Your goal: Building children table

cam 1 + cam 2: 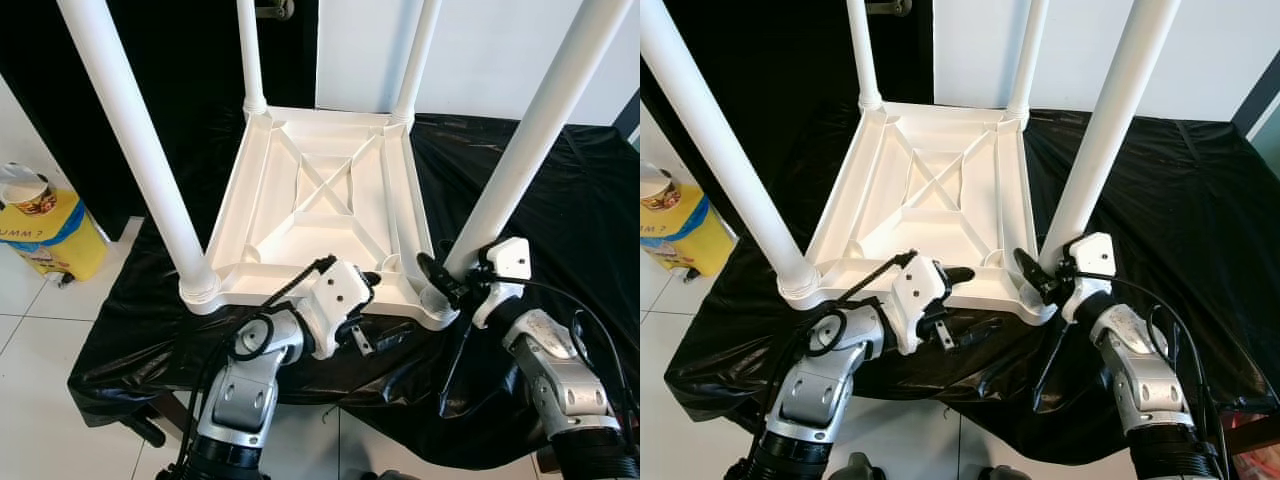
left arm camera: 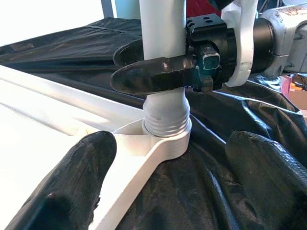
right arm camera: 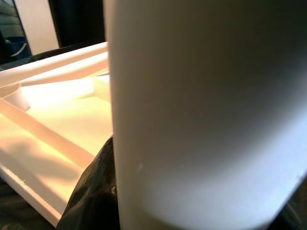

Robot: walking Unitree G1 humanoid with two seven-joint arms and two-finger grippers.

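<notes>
At the far left a yellow bag (image 1: 55, 235) sits on the tiled floor (image 1: 30, 350), with a paper cup (image 1: 30, 190) on top of it. Beside it stands a table draped in black sheet (image 1: 560, 200).

On the sheet lies the white tabletop (image 1: 320, 190), upside down, its ribbed underside and crossed braces facing up. Four white legs rise from its corners: the near-left leg (image 1: 130, 130), the far-left leg (image 1: 250, 55), the far-right leg (image 1: 418, 60) and the near-right leg (image 1: 540, 125).

The left pincer (image 1: 368, 300) reaches in at the tabletop's near edge, between the two near legs. Its fingers (image 2: 76, 187) stand wide apart with nothing between them; in the left wrist view one lies over the tabletop's corner arm and the other over the sheet, with the near-right leg's threaded base in its socket (image 2: 165, 136) ahead of them.

The right pincer (image 1: 440, 280) is clamped on the near-right leg just above that socket, one black finger on each side of the tube. In the right wrist view the leg fills most of the frame, with the tabletop's ribs beyond it.
</notes>
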